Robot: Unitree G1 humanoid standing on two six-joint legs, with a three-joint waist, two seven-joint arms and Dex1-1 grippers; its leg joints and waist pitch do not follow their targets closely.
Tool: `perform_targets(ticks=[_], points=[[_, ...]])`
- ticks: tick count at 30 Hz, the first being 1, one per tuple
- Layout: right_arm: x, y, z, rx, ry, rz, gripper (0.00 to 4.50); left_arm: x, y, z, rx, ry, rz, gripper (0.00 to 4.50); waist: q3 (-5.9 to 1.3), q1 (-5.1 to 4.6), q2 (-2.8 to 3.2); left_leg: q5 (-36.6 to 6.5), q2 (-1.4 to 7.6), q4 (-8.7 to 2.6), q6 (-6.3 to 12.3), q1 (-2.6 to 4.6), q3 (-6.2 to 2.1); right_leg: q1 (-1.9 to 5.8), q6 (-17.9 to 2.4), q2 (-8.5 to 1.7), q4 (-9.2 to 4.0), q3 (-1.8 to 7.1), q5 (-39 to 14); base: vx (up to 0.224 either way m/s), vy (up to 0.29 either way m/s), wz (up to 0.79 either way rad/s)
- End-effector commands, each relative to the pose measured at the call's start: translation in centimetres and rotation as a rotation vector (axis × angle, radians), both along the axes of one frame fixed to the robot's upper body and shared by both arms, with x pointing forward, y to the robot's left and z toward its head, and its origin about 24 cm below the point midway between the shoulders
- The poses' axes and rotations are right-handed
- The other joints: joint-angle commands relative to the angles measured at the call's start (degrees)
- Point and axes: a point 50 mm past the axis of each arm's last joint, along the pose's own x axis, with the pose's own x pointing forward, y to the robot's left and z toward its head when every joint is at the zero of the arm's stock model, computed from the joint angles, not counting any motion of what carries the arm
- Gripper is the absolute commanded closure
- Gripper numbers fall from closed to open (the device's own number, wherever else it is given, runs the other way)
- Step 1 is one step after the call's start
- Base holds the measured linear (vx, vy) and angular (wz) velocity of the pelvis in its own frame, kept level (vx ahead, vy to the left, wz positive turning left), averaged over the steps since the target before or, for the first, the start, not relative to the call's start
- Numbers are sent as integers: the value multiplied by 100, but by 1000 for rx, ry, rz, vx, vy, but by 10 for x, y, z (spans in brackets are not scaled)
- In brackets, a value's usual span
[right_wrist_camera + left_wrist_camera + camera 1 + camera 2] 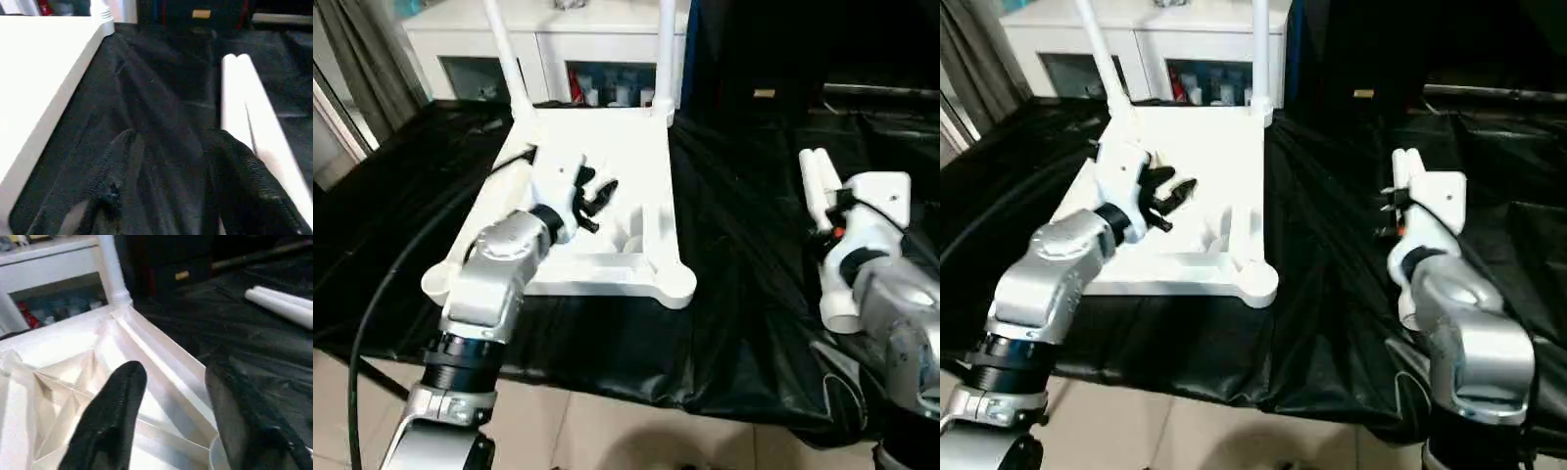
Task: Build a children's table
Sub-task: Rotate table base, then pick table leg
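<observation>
Your left gripper (594,199) hovers spread over the tabletop (607,147); right gripper (171,181) spread beside two loose legs (818,186). Two legs (663,49) are fitted; two remain.

Under my work lies a wrinkled black sheet (744,255) — draped over the edge toward pale floor tiles (607,436). Beyond it, a white glass-door cabinet (558,44) — grey curtain (372,59) beside.

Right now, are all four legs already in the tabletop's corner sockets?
No: two legs stand in the far sockets of the upturned tabletop, while two loose legs lie on the black cloth by the right end effector.
</observation>
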Motion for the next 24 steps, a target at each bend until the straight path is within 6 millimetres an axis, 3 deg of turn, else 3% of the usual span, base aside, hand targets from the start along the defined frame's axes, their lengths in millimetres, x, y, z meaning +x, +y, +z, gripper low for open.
perform_targets(ticks=[1,3,5,6,8,9,10,12,13,17,19,21,24], points=[[-1,2,1,3,-2,-4,203,-2,-2,5,-11,-7,-31,180,-392,-28,-80,-379,-43,-300,469,-38,31,357,-200,-322,-498,240,-2199,0,0,0],[-2,3,2,16,1,8,191,-3,-5,8,-19,-5,-57,166,-389,-18,-91,-412,-43,-303,472,-27,34,345,-145,-326,-513,232,-2389,0,0,0],[-1,4,2,8,11,11,164,-3,-4,13,-57,13,-81,142,-356,-29,-63,-501,-46,-311,457,-17,35,318,-90,-312,-543,221,-2516,0,0,0],[0,7,4,16,22,22,156,-4,-2,18,-60,11,-94,132,-308,-52,-198,-563,-60,-326,466,-40,49,303,-19,-295,-577,218,-2591,0,0,0],[0,8,6,14,22,23,149,-5,-1,19,-48,8,-108,125,-310,-64,-133,-555,-51,-333,451,-28,25,308,14,-314,-552,220,-2648,0,0,0],[3,8,9,-6,21,31,135,-5,2,23,-45,-10,-95,118,-306,-76,-204,-559,-53,-331,455,-37,32,309,44,-311,-560,221,-2658,0,0,0],[5,7,11,-14,22,30,125,-5,4,24,-43,-12,-92,108,-285,-75,-216,-532,-66,-343,451,-49,26,315,70,-314,-542,223,-2653,0,0,0],[6,7,11,-21,24,31,113,-6,6,24,-33,-22,-82,91,-277,-105,-173,-550,-53,-341,441,-29,20,299,84,-314,-548,222,-2666,0,0,0],[8,6,11,-23,28,27,113,-9,9,21,-29,-5,-68,91,-276,-131,-227,-541,-49,-338,440,-38,26,303,90,-310,-551,225,-2632,0,0,0],[9,3,12,-42,48,13,71,-20,9,15,-23,39,-92,49,-298,-129,-240,-351,-10,-337,415,-34,25,313,-94,-336,-473,253,-2331,0,0,0],[8,-3,7,-48,79,-2,49,-24,11,10,0,59,-109,31,-311,-124,-311,-277,-11,-336,430,-48,32,331,-157,-328,-448,268,-2181,0,0,0],[8,-5,5,-52,92,-11,39,-25,11,10,-10,65,-113,19,-334,-101,-252,-245,5,-330,413,-28,28,334,-213,-347,-432,276,-2150,0,0,0],[10,-11,2,-57,117,-41,28,-35,7,6,28,110,-228,6,-334,-68,-273,-217,17,-335,383,-29,33,338,-301,-357,-407,289,-2050,0,0,0]])
